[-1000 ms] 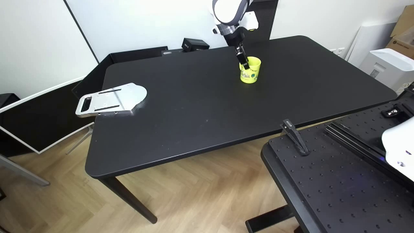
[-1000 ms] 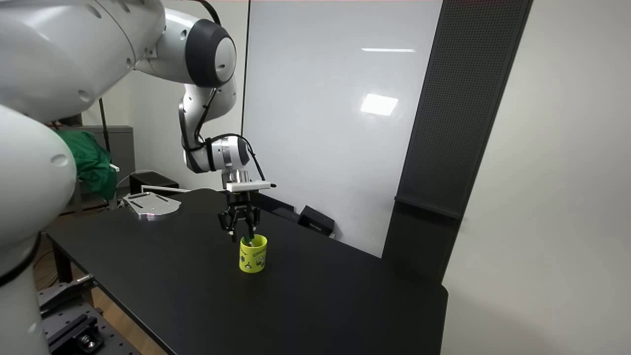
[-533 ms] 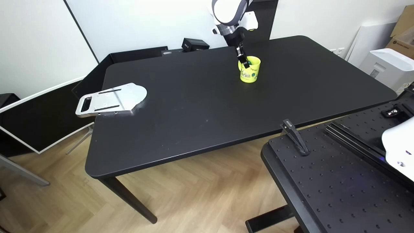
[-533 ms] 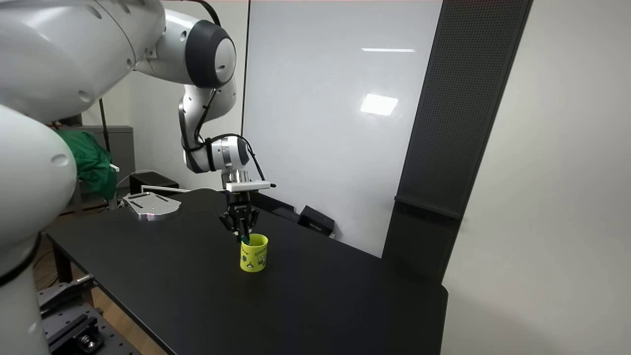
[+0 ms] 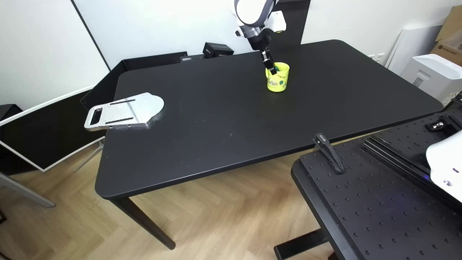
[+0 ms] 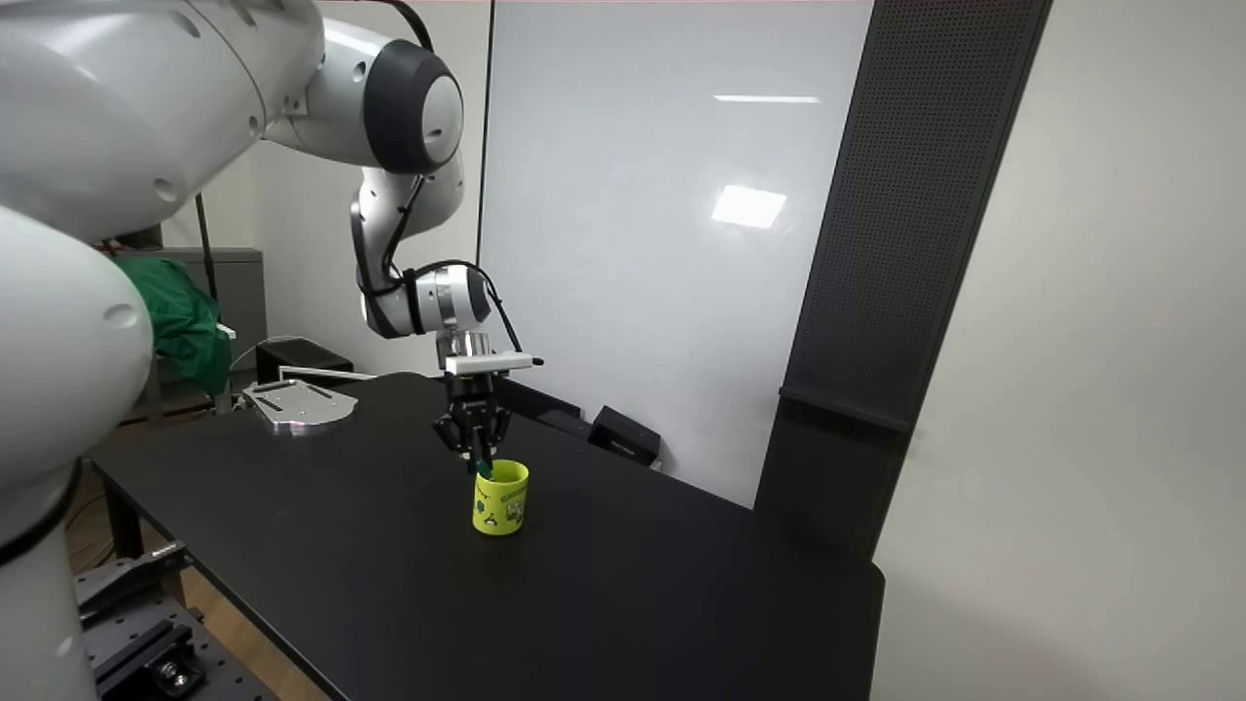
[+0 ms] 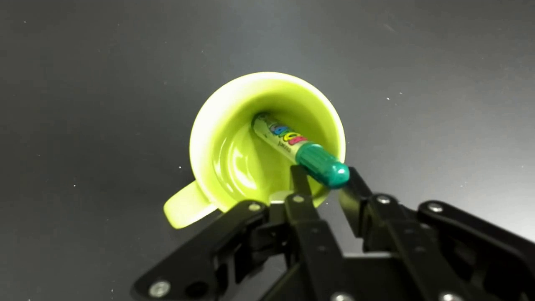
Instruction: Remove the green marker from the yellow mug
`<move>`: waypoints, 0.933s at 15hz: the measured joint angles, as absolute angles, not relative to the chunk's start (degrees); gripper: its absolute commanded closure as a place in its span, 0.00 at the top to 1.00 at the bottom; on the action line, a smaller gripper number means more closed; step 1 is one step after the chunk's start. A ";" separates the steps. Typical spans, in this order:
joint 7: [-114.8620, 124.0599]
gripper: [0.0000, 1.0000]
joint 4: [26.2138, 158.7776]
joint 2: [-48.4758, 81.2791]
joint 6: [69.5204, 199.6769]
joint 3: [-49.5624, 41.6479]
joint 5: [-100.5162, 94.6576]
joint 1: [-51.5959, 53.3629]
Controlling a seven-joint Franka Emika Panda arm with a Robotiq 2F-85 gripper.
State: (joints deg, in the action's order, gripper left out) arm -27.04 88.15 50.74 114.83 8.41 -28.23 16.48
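Fingers [image 7: 300, 184], narrowly parted, flank the green marker [image 7: 301, 149].

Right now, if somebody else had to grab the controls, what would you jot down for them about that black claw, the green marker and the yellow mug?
Gripper: partly open and opening, at the green marker's cap; whether it has a hold, I can't tell.
Marker: slanted, far end down inside the yellow mug, cap up near the rim.
Mug: upright on the black table.
Done: the fingers have reached the marker.
Left: take it out of the mug. I'd lift gently, in case the mug drags along.
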 measured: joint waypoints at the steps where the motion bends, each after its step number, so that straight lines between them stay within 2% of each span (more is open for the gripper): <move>1: -27.04 0.65 88.12 50.74 114.83 8.42 -28.22 16.61; 2: -27.04 0.71 88.08 50.74 114.83 8.42 -28.22 16.75; 3: -27.04 0.29 88.04 50.74 114.83 8.42 -28.22 16.88; 5: -27.04 0.33 88.01 50.74 114.82 8.40 -28.25 17.08; 9: -27.04 0.04 87.94 50.73 114.83 8.28 -28.32 17.18; 10: -27.04 0.02 87.91 50.73 114.83 8.25 -28.33 17.19; 14: -27.04 0.05 87.66 50.58 114.66 8.23 -28.59 17.37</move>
State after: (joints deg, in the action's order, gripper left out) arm -27.04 87.66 50.58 114.66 8.23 -28.59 17.37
